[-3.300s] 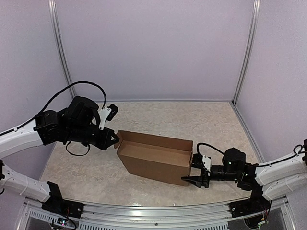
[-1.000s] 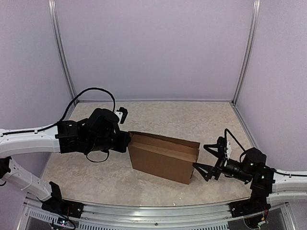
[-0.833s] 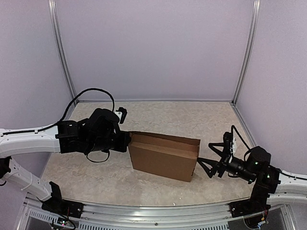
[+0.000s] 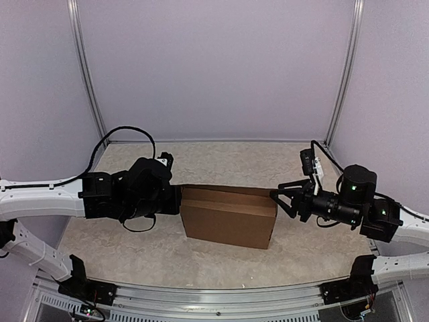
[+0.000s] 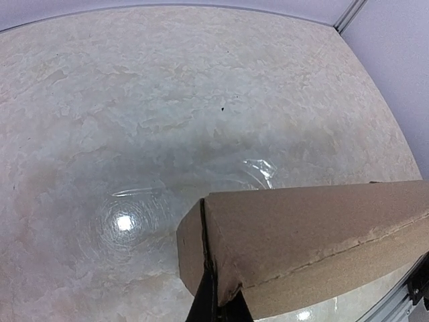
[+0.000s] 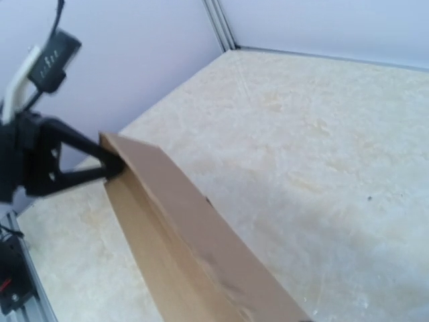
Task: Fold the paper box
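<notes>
The paper box (image 4: 228, 220) is plain brown cardboard and stands on the table's middle, its long side facing me. My left gripper (image 4: 178, 199) is at its left end, shut on the upright cardboard edge there. In the left wrist view the black fingertips (image 5: 216, 303) pinch that corner of the box (image 5: 315, 228). My right gripper (image 4: 279, 199) hovers at the box's upper right corner with its fingers spread. In the right wrist view its own fingers are out of frame. The box (image 6: 181, 235) runs away from it toward the left gripper (image 6: 100, 164).
The table top (image 4: 228, 157) is pale marbled stone with purple walls on three sides. A metal rail (image 4: 214, 295) runs along the near edge. A small piece of clear film (image 5: 261, 168) lies on the table behind the box.
My right gripper has risen from lower down in front of the box's right end to its upper right corner. The box's open top has narrowed. My left gripper keeps its hold.
</notes>
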You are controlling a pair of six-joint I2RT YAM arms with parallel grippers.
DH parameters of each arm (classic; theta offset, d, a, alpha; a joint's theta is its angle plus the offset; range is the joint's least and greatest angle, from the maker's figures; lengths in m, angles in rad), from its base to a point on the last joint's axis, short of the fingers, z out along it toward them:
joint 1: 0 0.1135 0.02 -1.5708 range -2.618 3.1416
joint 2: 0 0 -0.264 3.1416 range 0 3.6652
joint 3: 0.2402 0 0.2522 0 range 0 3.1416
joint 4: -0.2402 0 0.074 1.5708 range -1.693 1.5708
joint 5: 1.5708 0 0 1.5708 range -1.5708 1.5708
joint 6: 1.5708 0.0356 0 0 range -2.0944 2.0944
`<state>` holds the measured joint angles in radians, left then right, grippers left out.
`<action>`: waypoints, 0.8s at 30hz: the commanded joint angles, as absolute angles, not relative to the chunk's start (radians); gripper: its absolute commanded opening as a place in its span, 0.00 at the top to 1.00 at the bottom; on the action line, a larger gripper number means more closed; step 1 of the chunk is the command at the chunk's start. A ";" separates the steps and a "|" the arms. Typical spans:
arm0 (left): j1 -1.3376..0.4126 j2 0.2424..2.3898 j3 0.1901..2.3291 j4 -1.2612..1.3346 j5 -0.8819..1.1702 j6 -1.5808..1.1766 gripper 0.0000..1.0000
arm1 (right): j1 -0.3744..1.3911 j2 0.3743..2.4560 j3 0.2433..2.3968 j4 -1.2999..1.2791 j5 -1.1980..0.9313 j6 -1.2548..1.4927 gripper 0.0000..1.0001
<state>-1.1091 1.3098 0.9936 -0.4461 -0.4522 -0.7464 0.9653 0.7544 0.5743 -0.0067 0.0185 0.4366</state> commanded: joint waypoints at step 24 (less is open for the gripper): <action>-1.129 1.374 0.971 -0.634 -0.402 -0.791 1.00 | 0.965 0.870 0.698 -0.126 0.116 0.399 0.76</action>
